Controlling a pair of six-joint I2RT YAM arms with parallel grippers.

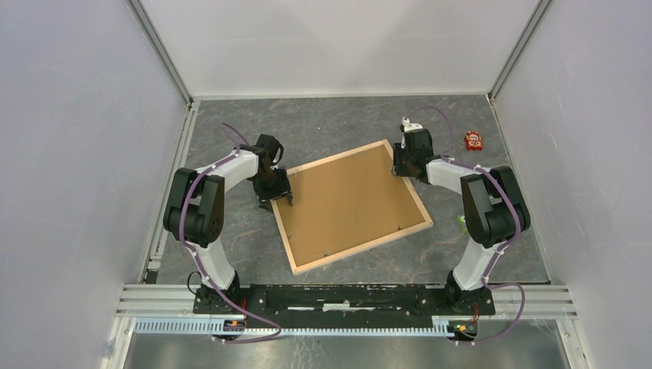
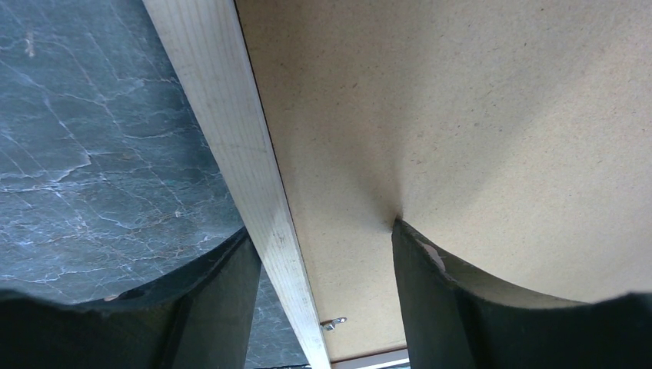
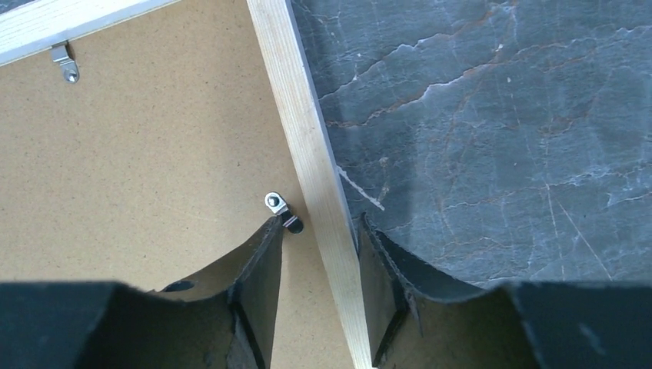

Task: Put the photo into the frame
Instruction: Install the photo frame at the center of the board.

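The left pincer is standing open, we are noting, its two fingers straddling the left rail of the frame: one is hanging over the table, the other over the brown backing board, clear of the rail. The right pincer is straddling the right rail near the far corner. Its outer finger is touching the wood, but we are seeing a narrow gap on the board side beside a metal clip, so we are recording it as open, gripping nothing. The frame is lying back up, flat and askew, at mid-table between both arms. A small red item is sitting apart near the right wall
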